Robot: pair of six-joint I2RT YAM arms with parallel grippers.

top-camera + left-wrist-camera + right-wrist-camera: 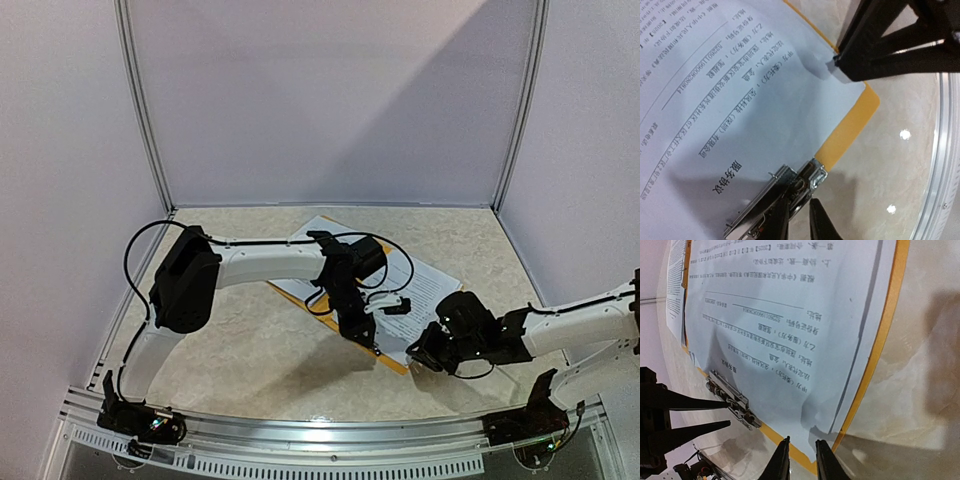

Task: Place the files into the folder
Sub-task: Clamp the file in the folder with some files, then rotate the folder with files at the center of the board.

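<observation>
both arms point(300, 262) crowding folder's point(398, 362) near corner
</observation>
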